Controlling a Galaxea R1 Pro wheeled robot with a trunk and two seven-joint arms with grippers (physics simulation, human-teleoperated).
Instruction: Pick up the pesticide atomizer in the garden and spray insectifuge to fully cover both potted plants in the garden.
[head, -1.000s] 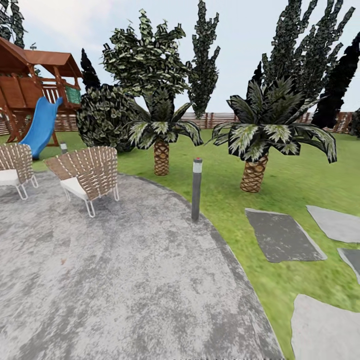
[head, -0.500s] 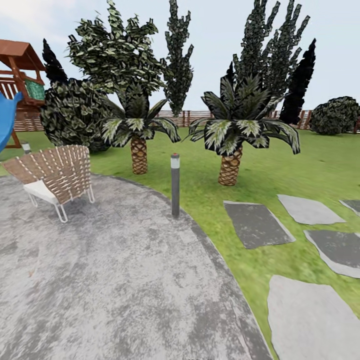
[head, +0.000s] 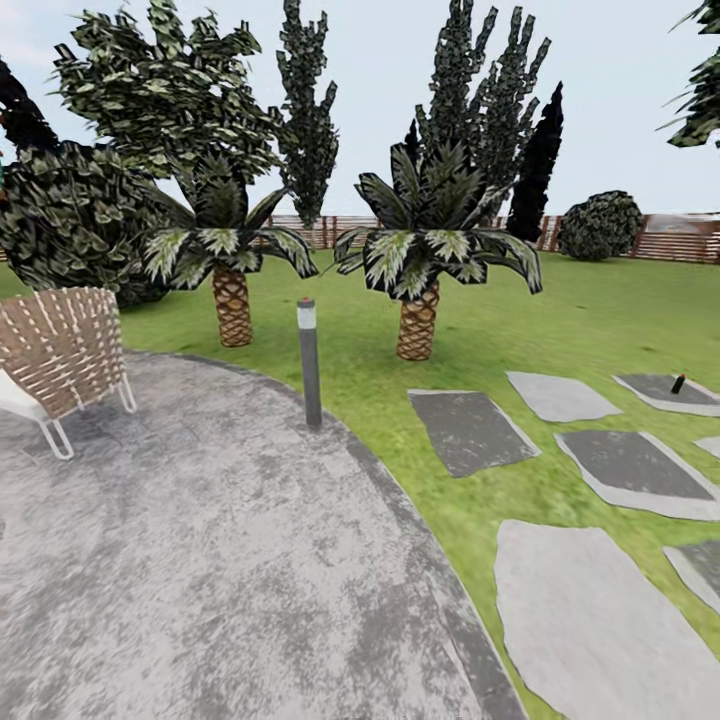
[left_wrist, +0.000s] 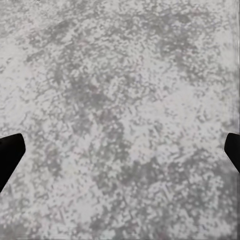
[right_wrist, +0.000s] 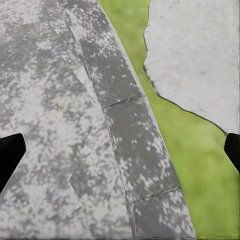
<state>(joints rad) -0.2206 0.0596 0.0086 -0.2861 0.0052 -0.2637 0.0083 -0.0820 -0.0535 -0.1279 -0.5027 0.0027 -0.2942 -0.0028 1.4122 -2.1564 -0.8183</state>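
Wide open ground here: the lawn (head: 600, 320) runs back to the fence (head: 680, 240), with tall trees (head: 480, 90) and a round bush (head: 600, 226) along it. The grey patio (head: 200, 560) takes the near left, and its curved darker edge (head: 420, 540) sweeps down to the foot of the head view; the strip of grass between that rim and the stepping stones (head: 590, 620) is narrow. The stones lie scattered to the right, apart from one another, flat in the grass.

Two palms (head: 425, 240) stand on the lawn past the patio, well apart, and a big dark bush (head: 60, 220) sits behind the left one. A woven chair (head: 60, 350) rests at the patio's left side. A slim light post (head: 309, 362) stands upright right at the patio rim.

Left gripper (left_wrist: 120, 150): dark fingertips (left_wrist: 10, 155) at both sides of its view, spread wide, nothing between them, bare patio below. Right gripper (right_wrist: 120, 150): same story, fingertips (right_wrist: 10, 155) far apart, empty, hanging over the patio rim with grass and a pale stone beyond.

And there, far right on a distant dark stone, a tiny dark tilted object with a red touch, the atomizer (head: 678, 384), too small to make out further.
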